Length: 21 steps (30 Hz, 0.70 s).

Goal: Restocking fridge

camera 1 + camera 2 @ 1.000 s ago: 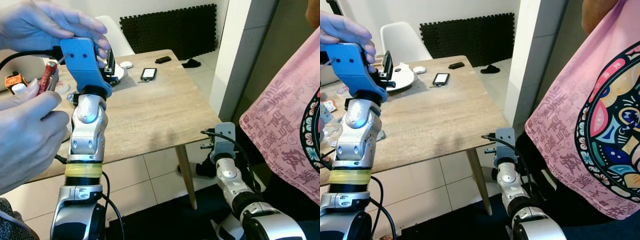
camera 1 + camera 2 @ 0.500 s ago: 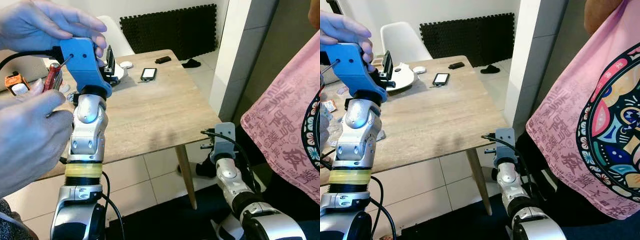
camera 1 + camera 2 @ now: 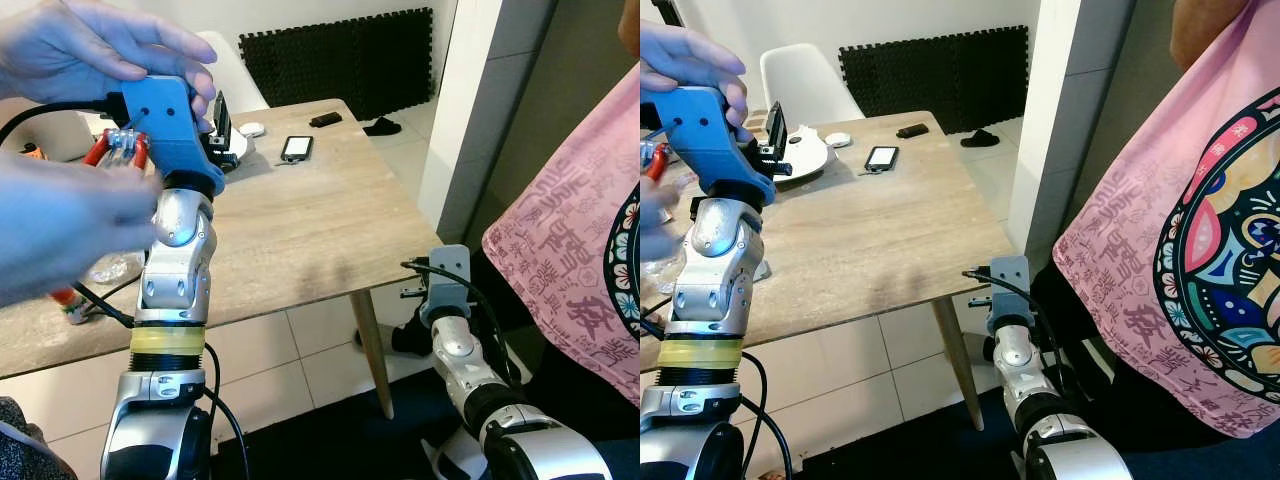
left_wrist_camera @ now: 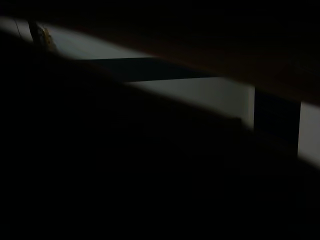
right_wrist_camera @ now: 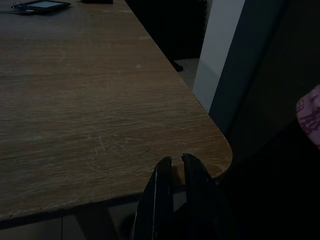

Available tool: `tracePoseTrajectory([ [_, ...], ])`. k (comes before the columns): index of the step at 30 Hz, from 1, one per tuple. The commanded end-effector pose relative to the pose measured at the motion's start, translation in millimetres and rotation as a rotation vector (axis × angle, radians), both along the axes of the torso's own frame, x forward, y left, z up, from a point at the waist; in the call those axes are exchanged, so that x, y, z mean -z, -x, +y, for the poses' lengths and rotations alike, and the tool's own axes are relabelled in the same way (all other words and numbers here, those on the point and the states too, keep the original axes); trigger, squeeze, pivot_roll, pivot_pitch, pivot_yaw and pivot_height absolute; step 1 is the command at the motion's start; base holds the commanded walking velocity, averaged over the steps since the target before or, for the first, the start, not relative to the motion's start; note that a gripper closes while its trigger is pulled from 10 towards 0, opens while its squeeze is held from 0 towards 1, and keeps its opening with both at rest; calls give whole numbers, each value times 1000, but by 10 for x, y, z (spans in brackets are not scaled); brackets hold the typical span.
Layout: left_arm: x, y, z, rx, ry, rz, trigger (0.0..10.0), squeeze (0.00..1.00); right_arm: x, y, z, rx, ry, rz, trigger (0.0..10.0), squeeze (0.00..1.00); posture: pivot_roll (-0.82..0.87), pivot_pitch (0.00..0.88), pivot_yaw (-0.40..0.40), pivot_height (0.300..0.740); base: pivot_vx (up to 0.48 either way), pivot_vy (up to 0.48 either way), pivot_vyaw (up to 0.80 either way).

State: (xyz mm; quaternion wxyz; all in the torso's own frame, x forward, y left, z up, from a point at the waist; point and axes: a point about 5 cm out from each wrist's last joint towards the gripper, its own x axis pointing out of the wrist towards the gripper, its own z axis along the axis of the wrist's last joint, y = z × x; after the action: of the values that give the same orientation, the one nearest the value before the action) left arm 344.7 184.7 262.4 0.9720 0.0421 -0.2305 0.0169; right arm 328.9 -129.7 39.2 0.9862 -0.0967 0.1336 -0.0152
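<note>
The robot's left arm (image 3: 176,262) stands raised, its silver forearm nearly upright over the near edge of a wooden table (image 3: 300,225). At its top sits a blue wrist housing (image 3: 165,118), and a person's hand (image 3: 95,45) grips that housing from above, fingers curled over it. A second hand (image 3: 60,225), blurred, reaches in from the robot's left, level with the forearm and just beside a red-handled tool (image 3: 118,148) that lies close against the housing. A black cable (image 3: 45,113) leads away from the housing. The left gripper's fingers are partly hidden behind the housing and the hands, and the left wrist view is almost wholly dark, so how far that claw stands open cannot be told.

The right arm (image 3: 470,375) hangs low beside the table leg (image 3: 372,350), its grey wrist mount (image 3: 446,283) below the table's corner. In the right wrist view the right gripper (image 5: 176,160) points across the tabletop edge, its two black fingers (image 5: 161,177) nearly together with only a thin slit between them, and nothing is held.

On the table's far side lie a phone (image 3: 298,148), a small black object (image 3: 325,120) and a white plate (image 3: 805,150). A white chair (image 3: 805,85) stands behind the table. A person in a pink patterned shirt (image 3: 1180,250) stands close on the robot's right. No fridge or stock item can be made out.
</note>
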Motion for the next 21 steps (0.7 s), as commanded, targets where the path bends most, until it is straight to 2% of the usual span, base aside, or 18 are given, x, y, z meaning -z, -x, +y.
tracePoseTrajectory([
  [1,57,-23,15,-5,5,32,10000,0,131,89,2,2,5,64,10000,0,90,0,24,740,0,0,0],
  [21,54,-22,22,-8,5,31,10000,0,130,88,-4,5,6,64,10000,0,91,0,24,740,0,0,0],
])
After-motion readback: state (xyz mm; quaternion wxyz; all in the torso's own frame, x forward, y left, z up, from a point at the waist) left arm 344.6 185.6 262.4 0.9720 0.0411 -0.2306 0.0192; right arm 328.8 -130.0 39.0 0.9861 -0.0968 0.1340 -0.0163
